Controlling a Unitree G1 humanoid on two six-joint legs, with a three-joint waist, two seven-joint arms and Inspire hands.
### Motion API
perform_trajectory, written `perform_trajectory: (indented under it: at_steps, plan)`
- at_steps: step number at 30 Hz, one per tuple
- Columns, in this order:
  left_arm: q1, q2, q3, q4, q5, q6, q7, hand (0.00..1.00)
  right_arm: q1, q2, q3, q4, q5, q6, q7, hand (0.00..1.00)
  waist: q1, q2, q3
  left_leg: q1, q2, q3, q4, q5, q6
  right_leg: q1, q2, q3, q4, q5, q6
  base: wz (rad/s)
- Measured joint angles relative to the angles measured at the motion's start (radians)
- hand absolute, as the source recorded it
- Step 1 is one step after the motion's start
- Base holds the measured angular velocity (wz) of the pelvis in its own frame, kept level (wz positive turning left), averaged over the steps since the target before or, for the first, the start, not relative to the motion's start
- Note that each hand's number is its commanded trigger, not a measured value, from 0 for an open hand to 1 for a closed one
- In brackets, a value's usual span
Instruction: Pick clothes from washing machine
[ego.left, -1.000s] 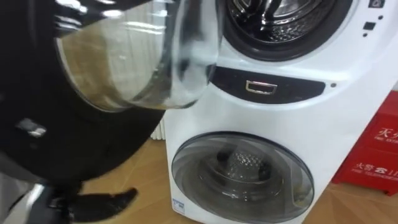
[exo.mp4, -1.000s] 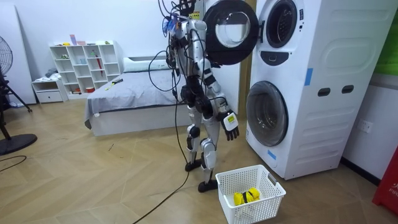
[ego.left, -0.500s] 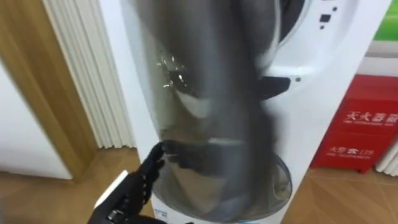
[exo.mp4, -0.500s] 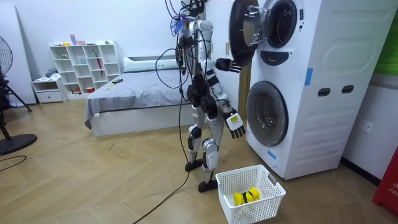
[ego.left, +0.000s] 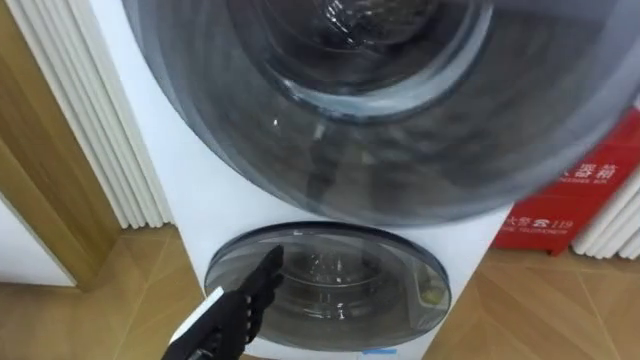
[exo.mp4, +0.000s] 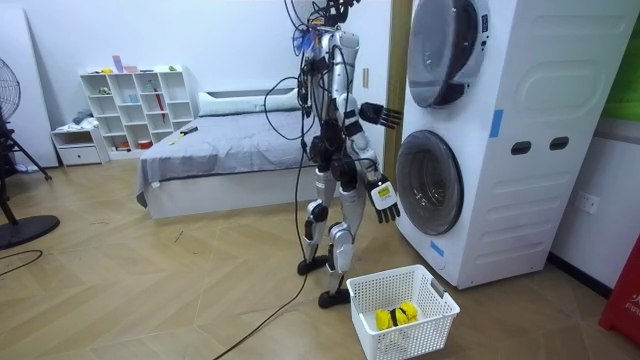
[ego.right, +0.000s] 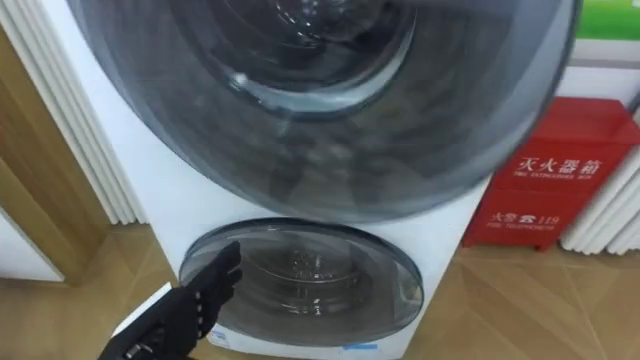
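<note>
Upper door (ego.right: 330, 110) fills top, lower door (ego.right: 300, 275) shut below it in white washer (ego.right: 140, 215), left hand (ego.right: 185, 303) w/ straight fingers in front of lower door's left edge, red box (ego.right: 545, 190) at right.

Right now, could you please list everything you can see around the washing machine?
Washing machine: one stacked unit, white, before the robot.
Upper door: one, dark glass, top.
Lower door: one, dark glass, bottom.
Red box: one, floor right of the machine.
Basket: one, white, floor by the robot's feet.
Yellow item: one, inside the basket.
Bed: one, grey, back wall.
Shelf: one, white, beside the bed.
Fan: one, dark, room view's left.
Left hand: black, open, raised towards the machine.
Right hand: open, hanging low.
</note>
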Motion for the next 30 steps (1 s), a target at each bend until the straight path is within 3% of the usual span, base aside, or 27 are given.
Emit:
perform_trajectory:
  at_steps: [5,7,8,9,13,14,17,18,21,24,30]
  plan:
    - [-0.015,-0.003,-0.018,0.224,0.024,-0.014,0.019,0.0,0.006,0.0,0.012,0.0,0.0,-0.001,0.009,0.0,0.008,0.021,-0.0034,0.022,0.007,0.006,0.001,-0.004,-0.006,0.012,0.008,0.006,0.001,0.0,0.0,-0.14]
    - [-0.015,-0.004,-0.017,0.297,0.05,-0.014,0.033,0.0,0.005,0.0,0.014,0.0,0.0,-0.001,0.009,0.0,0.01,0.021,-0.0032,0.029,0.007,0.017,0.001,-0.004,-0.006,0.013,0.009,0.005,0.002,-0.004,-0.007,-0.15]
    - [-0.018,-0.009,-0.017,0.359,0.056,-0.031,0.048,0.0,0.005,0.0,0.013,0.004,0.0,-0.001,0.008,0.0,0.014,0.02,-0.003,0.032,0.008,0.023,0.001,-0.004,-0.006,0.013,0.009,0.005,0.003,-0.004,-0.007,-0.09]
    - [-0.034,-0.016,-0.017,0.459,0.058,-0.052,0.063,0.0,0.003,-0.001,0.013,0.014,0.001,-0.001,0.006,0.0,0.019,0.017,-0.0032,0.033,0.008,0.025,0.001,-0.004,-0.006,0.013,0.008,0.006,0.003,-0.005,-0.008,-0.06]
    - [-0.068,-0.022,-0.011,0.772,0.051,-0.066,0.142,0.0,-0.009,0.002,0.038,0.071,0.092,0.001,-0.007,0.0,0.027,0.012,-0.0025,0.05,0.008,0.026,0.0,-0.005,-0.008,0.03,0.009,0.007,-0.002,-0.006,-0.009,-0.02]
    - [-0.069,-0.028,-0.004,0.869,0.043,-0.071,0.168,0.0,0.0,0.004,0.038,0.077,0.128,0.001,-0.012,0.0,0.038,0.011,-0.0047,0.057,0.011,0.025,0.0,-0.012,-0.018,0.033,0.012,0.011,-0.006,-0.008,-0.009,-0.13]
    - [-0.066,-0.06,0.1,1.075,0.036,-0.077,0.225,0.0,0.002,0.024,0.017,0.125,0.194,0.001,-0.027,0.0,0.061,0.007,-0.006,0.064,0.015,0.026,-0.001,-0.02,-0.025,0.036,0.017,0.018,-0.01,-0.008,-0.01,-0.09]
    - [-0.062,-0.065,0.134,1.129,0.034,-0.078,0.256,0.0,0.007,0.037,0.016,0.135,0.212,0.001,-0.038,0.0,0.069,0.005,-0.0028,0.064,0.017,0.026,-0.001,-0.021,-0.026,0.036,0.018,0.019,-0.01,-0.008,-0.01,0.0]
    - [-0.062,-0.09,0.177,1.18,-0.004,-0.088,0.325,0.0,0.007,0.043,0.02,0.154,0.235,0.002,-0.052,0.0,0.088,0.01,-0.0028,0.061,0.027,0.026,-0.001,-0.042,-0.027,0.035,0.028,0.016,-0.011,-0.008,-0.01,0.03]
    - [-0.065,-0.116,0.191,1.211,-0.005,-0.099,0.38,0.0,0.012,0.051,0.033,0.174,0.283,0.001,-0.065,0.0,0.095,0.019,-0.0088,0.068,0.028,0.025,-0.003,-0.049,-0.023,0.043,0.03,0.017,-0.014,-0.008,-0.01,0.0]
    - [-0.082,-0.138,0.191,1.244,-0.003,-0.088,0.445,0.0,0.024,0.066,0.039,0.205,0.391,0.003,-0.077,0.0,0.105,0.029,-0.0129,0.07,0.029,0.024,-0.008,-0.049,-0.023,0.043,0.033,0.022,-0.014,-0.007,-0.01,-0.01]
